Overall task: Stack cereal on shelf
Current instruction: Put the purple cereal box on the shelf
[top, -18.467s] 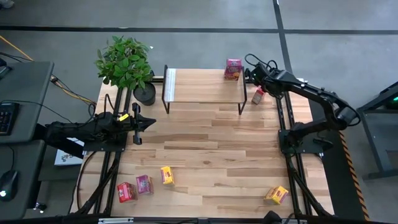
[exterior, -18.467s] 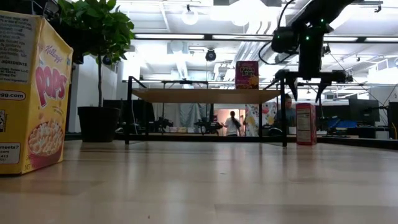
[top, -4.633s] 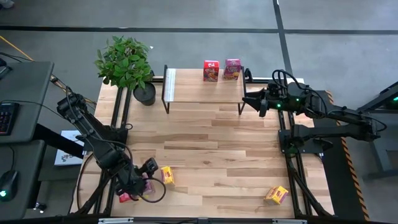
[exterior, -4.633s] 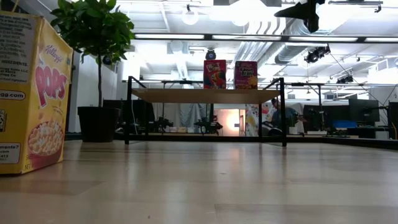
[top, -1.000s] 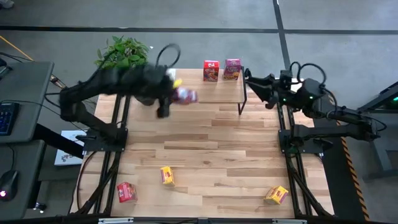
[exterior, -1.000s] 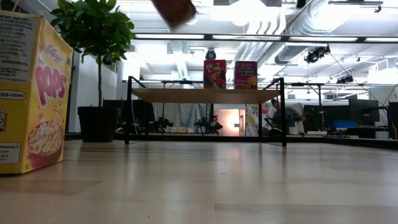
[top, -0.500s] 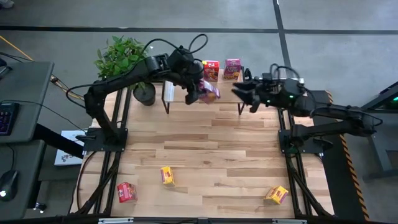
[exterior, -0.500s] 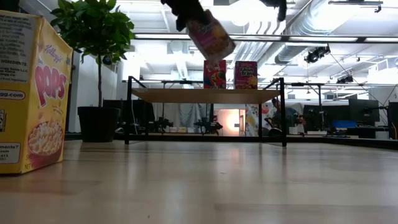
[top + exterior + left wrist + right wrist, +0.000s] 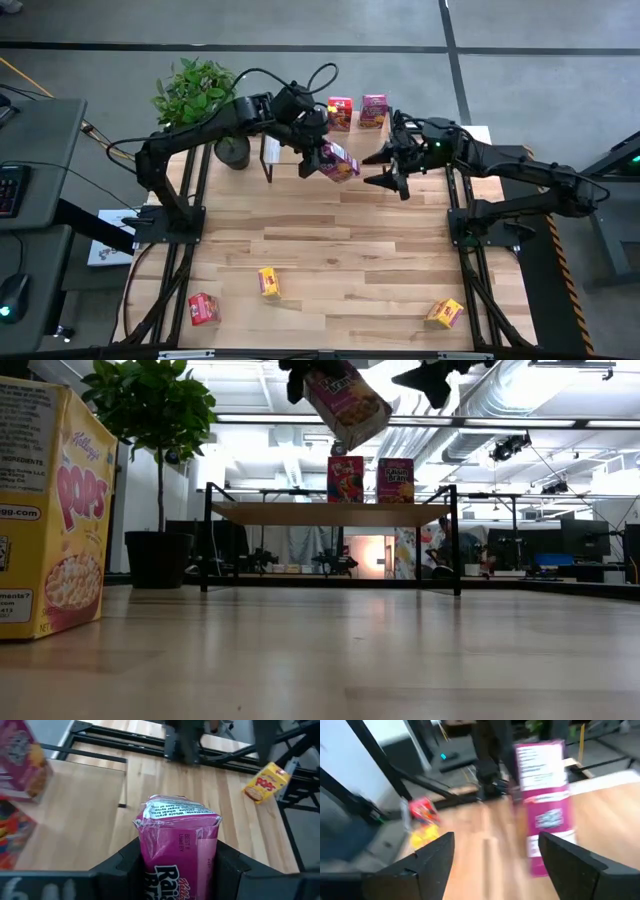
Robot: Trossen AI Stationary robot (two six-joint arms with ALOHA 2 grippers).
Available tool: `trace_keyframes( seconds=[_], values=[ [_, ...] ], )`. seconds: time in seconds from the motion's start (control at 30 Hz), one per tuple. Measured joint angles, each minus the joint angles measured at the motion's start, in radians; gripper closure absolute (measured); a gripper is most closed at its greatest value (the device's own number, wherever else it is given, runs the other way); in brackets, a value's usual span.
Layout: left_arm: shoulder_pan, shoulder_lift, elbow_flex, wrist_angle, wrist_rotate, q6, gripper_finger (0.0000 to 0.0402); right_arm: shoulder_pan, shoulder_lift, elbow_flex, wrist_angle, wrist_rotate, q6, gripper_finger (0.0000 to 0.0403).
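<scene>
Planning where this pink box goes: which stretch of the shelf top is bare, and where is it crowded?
The shelf top lies bare from its plant-side end to the red box. Red box and pink box crowd the other end. Above its front edge the left pincer holds the carried pink box, with the open right pincer close beside.

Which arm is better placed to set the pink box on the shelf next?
Left, probably. The left gripper already grips the pink cereal box in the air just in front of the shelf. The right gripper is open and empty, facing the box from the other side.
</scene>
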Motion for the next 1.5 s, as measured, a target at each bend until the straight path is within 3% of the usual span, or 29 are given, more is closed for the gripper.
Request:
trace_keyframes(
  seconds=[0.17, 0.43, 0.9, 1.07, 1.4, 1.5],
  values=[
    [-0.041, 0.000, 0.000, 0.037, -0.001, 0.001, 0.0250, 0.000, 0.062, 0.057, -0.099, 0.094, -0.158, 0.0099],
    [-0.082, 0.000, 0.000, 0.089, -0.105, 0.042, 0.0250, 0.003, 0.133, 0.103, -0.125, 0.094, -0.159, 0.0098],
    [-0.085, 0.000, 0.000, 0.166, -0.106, 0.065, 0.0248, 0.003, 0.134, 0.104, -0.123, 0.063, -0.099, 0.0102],
    [-0.085, 0.000, 0.000, 0.178, -0.104, 0.105, 0.0238, 0.003, 0.134, 0.104, -0.123, 0.065, -0.084, 0.0139],
    [-0.085, 0.000, 0.000, 0.182, -0.104, 0.057, 0.0191, 0.003, 0.134, 0.104, -0.124, 0.073, -0.084, 0.0259],
    [-0.085, -0.001, 0.001, 0.180, -0.104, 0.031, 0.0173, 0.003, 0.134, 0.104, -0.125, 0.073, -0.084, 0.0271]
  ],
)
